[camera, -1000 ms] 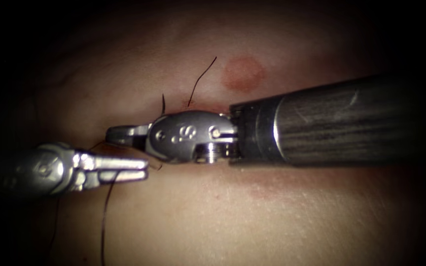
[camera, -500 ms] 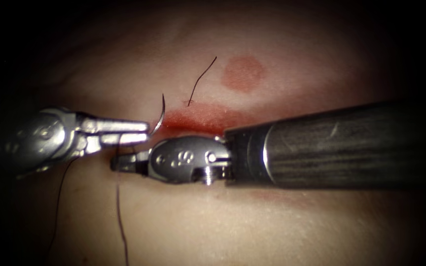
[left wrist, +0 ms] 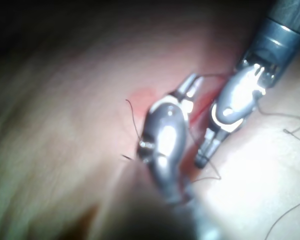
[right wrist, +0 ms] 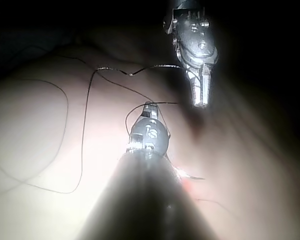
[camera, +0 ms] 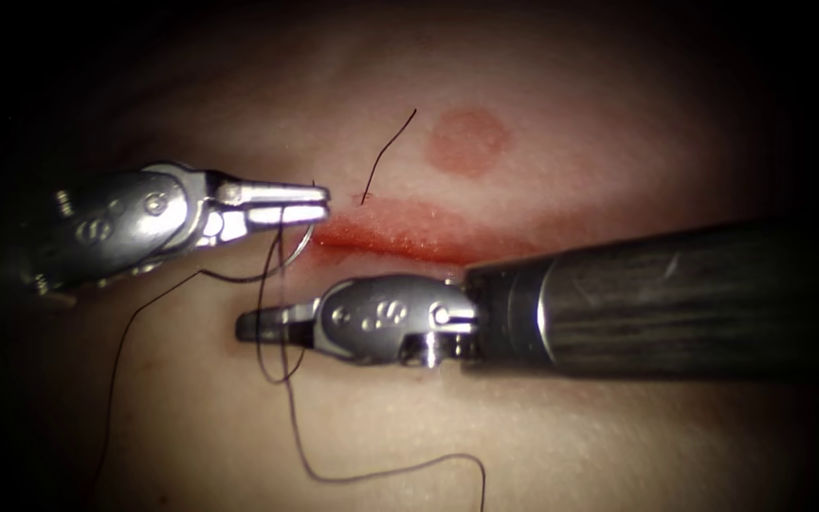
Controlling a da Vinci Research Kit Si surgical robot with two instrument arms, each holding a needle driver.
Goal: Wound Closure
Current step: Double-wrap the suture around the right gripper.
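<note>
Two needle drivers are seen over the tissue (camera: 523,446) in the endoscope view. At the left, the left tool (camera: 319,202) is held at the left end of the cut (camera: 400,242), its fingers (camera: 286,192) clamped together on the dark thread. The needle is lodged in the tissue, and its arc shows below the fingers toward the near side. Dark thread (camera: 282,332) is seen running from the needle region; one strand trails left and toward the near-left edge, another drops in a loop and runs on across the near tissue. A short cut end of thread (camera: 389,152) stands up just beyond the cut. Red fluid (camera: 409,232) is spread along the cut, and a round reddish mark (camera: 466,142) lies farther off. To the right, the right tool (camera: 244,327) lies on the near side of the cut, its fingers (camera: 272,322) pressed together and nothing held.
</note>
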